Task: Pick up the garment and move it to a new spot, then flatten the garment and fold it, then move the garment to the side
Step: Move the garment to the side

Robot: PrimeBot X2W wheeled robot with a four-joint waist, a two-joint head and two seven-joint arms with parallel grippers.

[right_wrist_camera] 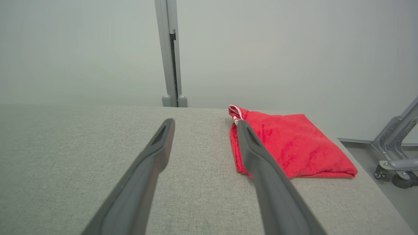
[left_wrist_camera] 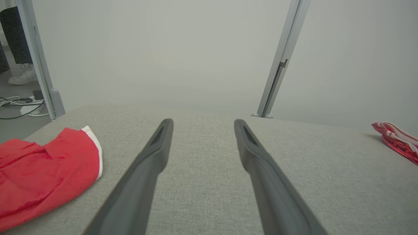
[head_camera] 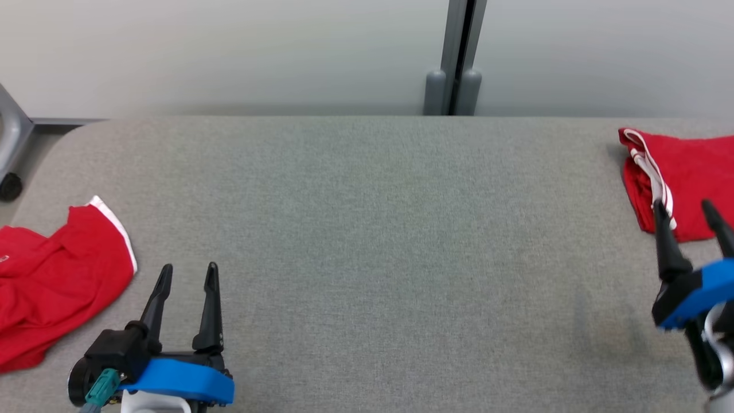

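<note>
A folded red garment with a white trim lies flat at the right end of the grey padded table; the right wrist view has it just past and right of the fingers. My right gripper hovers open in front of it, nothing between its fingers. A second red garment, crumpled and with a white hem, lies at the table's left end, also seen from the left wrist. My left gripper stands open and empty to its right, near the front edge.
A grey post stands behind the table against a pale wall. A wheeled frame stands off the table's right end. Cables lie on the floor beyond the left end, where a person's shoe shows.
</note>
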